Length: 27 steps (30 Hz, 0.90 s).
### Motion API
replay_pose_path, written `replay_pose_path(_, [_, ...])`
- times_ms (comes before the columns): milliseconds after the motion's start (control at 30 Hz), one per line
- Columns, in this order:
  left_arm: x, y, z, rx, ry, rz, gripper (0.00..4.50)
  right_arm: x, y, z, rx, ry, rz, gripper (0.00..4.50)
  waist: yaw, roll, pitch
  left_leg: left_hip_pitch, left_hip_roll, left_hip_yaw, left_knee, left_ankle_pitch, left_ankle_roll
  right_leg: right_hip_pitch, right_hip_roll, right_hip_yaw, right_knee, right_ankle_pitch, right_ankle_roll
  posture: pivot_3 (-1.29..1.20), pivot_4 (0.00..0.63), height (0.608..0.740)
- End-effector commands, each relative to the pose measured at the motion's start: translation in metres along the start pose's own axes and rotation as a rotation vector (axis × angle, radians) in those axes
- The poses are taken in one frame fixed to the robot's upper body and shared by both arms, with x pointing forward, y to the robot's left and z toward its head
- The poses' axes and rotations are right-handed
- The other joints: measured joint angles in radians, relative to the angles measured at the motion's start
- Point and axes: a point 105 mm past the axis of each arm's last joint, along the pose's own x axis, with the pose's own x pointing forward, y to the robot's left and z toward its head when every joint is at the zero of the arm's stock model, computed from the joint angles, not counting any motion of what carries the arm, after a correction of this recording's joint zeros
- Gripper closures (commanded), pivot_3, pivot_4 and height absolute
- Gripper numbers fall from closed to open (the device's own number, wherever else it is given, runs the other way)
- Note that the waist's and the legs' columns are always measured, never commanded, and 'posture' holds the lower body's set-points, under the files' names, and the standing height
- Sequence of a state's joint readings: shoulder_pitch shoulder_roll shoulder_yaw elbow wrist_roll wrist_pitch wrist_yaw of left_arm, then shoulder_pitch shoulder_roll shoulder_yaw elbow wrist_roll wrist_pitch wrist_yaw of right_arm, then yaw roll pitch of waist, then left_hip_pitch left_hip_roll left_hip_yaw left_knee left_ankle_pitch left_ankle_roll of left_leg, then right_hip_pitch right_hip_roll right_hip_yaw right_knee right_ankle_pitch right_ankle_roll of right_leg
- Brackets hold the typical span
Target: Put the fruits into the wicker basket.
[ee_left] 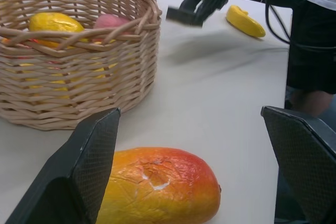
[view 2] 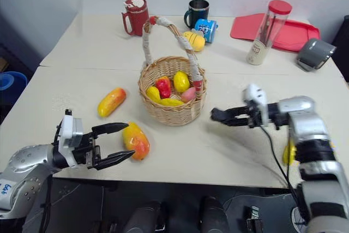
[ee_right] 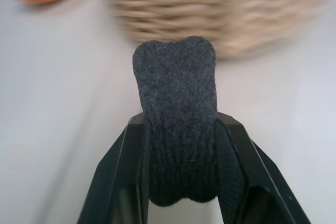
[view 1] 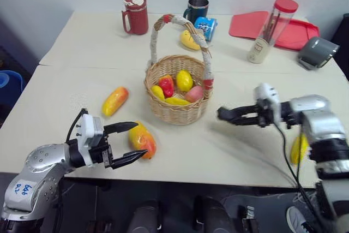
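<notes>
While the left gripper (view 1: 133, 142) reaches level across the table (view 1: 229, 151), its fingers are wide apart around the near mango (view 1: 142, 139), not touching it. That mango lies slanted, just before the basket (view 1: 177, 110). The right gripper (view 1: 222, 114), nearly closed and holding a dark grey felt object, points at the basket; the banana (ee_left: 244, 20) lies behind it.

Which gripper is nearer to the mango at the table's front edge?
Left. The left gripper is open with the mango between its fingers; the right gripper is farther, beyond the wicker basket.
</notes>
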State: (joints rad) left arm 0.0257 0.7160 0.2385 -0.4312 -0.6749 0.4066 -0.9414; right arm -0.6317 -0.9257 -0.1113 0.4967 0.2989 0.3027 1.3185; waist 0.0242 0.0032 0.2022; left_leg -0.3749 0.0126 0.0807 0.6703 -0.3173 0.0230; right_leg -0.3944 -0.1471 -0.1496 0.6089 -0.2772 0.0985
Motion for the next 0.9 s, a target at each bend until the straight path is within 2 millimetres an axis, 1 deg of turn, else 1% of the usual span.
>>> replay_pose_path(33, [0.003,-0.001,0.011,0.026,-0.040,-0.008,0.00,-0.073,-0.056,-0.005,0.087,-0.026,-0.450,3.30,-0.003,-0.001,0.000,0.000,0.000,0.000,0.000,0.000,0.000,0.000,0.000,0.000,-0.002,0.000,0.000,0.00,0.150,0.740])
replay_pose_path(67, [0.004,-0.001,0.011,0.026,-0.042,-0.009,0.00,-0.091,-0.068,-0.014,0.110,-0.007,-0.564,3.30,-0.004,-0.001,0.000,0.001,0.001,0.001,0.000,0.000,0.000,0.000,0.001,0.000,-0.004,0.000,0.000,0.00,0.150,0.740])
replay_pose_path(100, [0.005,-0.001,0.011,0.027,-0.044,-0.008,0.00,-0.105,-0.075,-0.025,0.106,0.041,-0.644,3.30,-0.004,-0.001,0.000,0.001,0.001,0.001,0.000,0.000,0.000,0.000,0.001,0.000,-0.004,0.000,0.000,0.00,0.150,0.740])
replay_pose_path(167, [0.005,0.000,0.011,0.029,-0.046,-0.004,0.00,-0.135,-0.091,-0.051,0.154,0.125,-0.861,3.30,-0.007,-0.001,0.000,0.003,0.001,0.003,-0.002,0.000,0.000,0.000,0.001,0.002,-0.004,0.000,0.000,0.00,0.150,0.740])
replay_pose_path(200, [0.004,0.000,0.011,0.029,-0.045,-0.002,0.00,-0.145,-0.095,-0.061,0.188,0.152,-0.943,3.30,-0.010,-0.001,0.000,0.004,0.001,0.005,-0.003,0.000,-0.001,0.000,0.002,0.003,-0.003,0.000,0.000,0.00,0.150,0.740])
replay_pose_path(267, [0.002,0.001,0.014,0.022,-0.059,0.006,0.00,-0.147,-0.097,-0.075,0.242,0.177,-0.997,3.30,-0.025,0.000,0.000,0.005,0.002,0.009,-0.003,0.000,-0.001,-0.001,0.002,0.006,-0.002,0.000,0.000,0.00,0.150,0.740])
replay_pose_path(333, [0.000,0.001,0.018,0.020,-0.073,0.012,0.00,-0.143,-0.095,-0.094,0.279,0.257,-1.011,3.30,-0.039,0.000,0.000,0.006,0.002,0.011,-0.004,0.000,-0.001,-0.002,0.002,0.011,-0.001,0.000,0.000,0.00,0.150,0.740])
replay_pose_path(400, [-0.003,-0.001,0.021,0.023,-0.068,0.002,0.00,-0.147,-0.094,-0.107,0.287,0.334,-1.062,3.30,-0.054,0.000,0.000,0.007,0.003,0.013,-0.004,0.000,-0.001,-0.002,0.003,0.013,0.000,0.000,0.000,0.00,0.150,0.740])
replay_pose_path(433, [-0.005,-0.001,0.023,0.023,-0.068,-0.003,0.00,-0.149,-0.094,-0.110,0.293,0.337,-1.084,2.97,-0.056,0.000,0.000,0.007,0.003,0.013,-0.004,0.001,-0.001,-0.003,0.004,0.013,0.000,0.000,0.000,0.00,0.150,0.740])
replay_pose_path(467, [-0.007,-0.002,0.025,0.022,-0.068,-0.010,0.00,-0.151,-0.095,-0.110,0.293,0.331,-1.114,2.60,-0.056,0.000,0.000,0.007,0.003,0.013,-0.004,0.001,-0.001,-0.003,0.004,0.014,0.000,0.000,0.000,0.00,0.150,0.740])
replay_pose_path(500, [-0.009,-0.003,0.027,0.018,-0.063,-0.024,0.00,-0.154,-0.097,-0.108,0.285,0.325,-1.138,2.35,-0.056,0.000,0.000,0.007,0.003,0.013,-0.004,0.001,-0.001,-0.003,0.004,0.014,0.000,0.000,0.000,0.00,0.150,0.740])
replay_pose_path(533, [-0.011,-0.005,0.029,0.019,-0.056,-0.038,0.00,-0.157,-0.099,-0.105,0.271,0.315,-1.150,1.87,-0.055,0.000,0.000,0.007,0.003,0.013,-0.004,0.001,-0.001,-0.004,0.004,0.015,0.000,0.000,0.000,0.00,0.150,0.740])
replay_pose_path(567, [-0.012,-0.005,0.030,0.022,-0.050,-0.050,0.00,-0.160,-0.100,-0.101,0.253,0.304,-1.161,1.61,-0.054,0.000,0.000,0.007,0.003,0.013,-0.004,0.001,-0.001,-0.004,0.004,0.016,0.000,0.000,0.000,0.00,0.150,0.740])
replay_pose_path(667, [-0.012,-0.006,0.035,0.039,-0.044,-0.073,0.00,-0.168,-0.101,-0.090,0.204,0.278,-1.142,0.60,-0.054,0.001,0.000,0.007,0.003,0.013,-0.004,0.001,-0.001,-0.004,0.004,0.017,0.000,0.000,0.000,0.00,0.150,0.740])
replay_pose_path(733, [-0.012,-0.003,0.035,0.051,-0.036,-0.070,0.00,-0.172,-0.101,-0.077,0.149,0.226,-1.104,0.01,-0.051,0.001,0.000,0.006,0.003,0.013,-0.004,0.000,-0.001,-0.004,0.004,0.017,-0.001,0.000,0.000,0.00,0.150,0.740])
replay_pose_path(767, [-0.013,-0.001,0.034,0.058,-0.028,-0.059,0.00,-0.175,-0.101,-0.069,0.108,0.198,-1.095,0.01,-0.050,0.001,0.000,0.006,0.003,0.012,-0.004,0.000,-0.001,-0.004,0.004,0.017,-0.001,0.000,0.000,0.00,0.150,0.740])
replay_pose_path(833, [-0.022,0.007,0.028,0.044,-0.006,0.005,0.00,-0.174,-0.098,-0.043,0.028,0.084,-0.997,0.01,-0.051,0.001,0.000,0.005,0.003,0.012,-0.004,0.000,-0.001,-0.004,0.004,0.018,-0.002,0.000,0.000,0.00,0.150,0.740])
replay_pose_path(867, [-0.027,0.011,0.025,0.036,0.004,0.041,0.00,-0.169,-0.094,-0.034,-0.004,0.036,-0.935,0.01,-0.051,0.001,0.000,0.005,0.003,0.012,-0.004,0.000,-0.001,-0.004,0.004,0.018,-0.002,0.000,0.000,0.00,0.150,0.740])
replay_pose_path(900, [-0.036,0.016,0.020,0.022,0.014,0.092,0.00,-0.157,-0.086,-0.024,-0.050,-0.017,-0.820,0.01,-0.053,0.001,0.000,0.005,0.003,0.012,-0.004,0.000,-0.001,-0.004,0.004,0.017,-0.002,0.000,0.000,0.00,0.150,0.740])
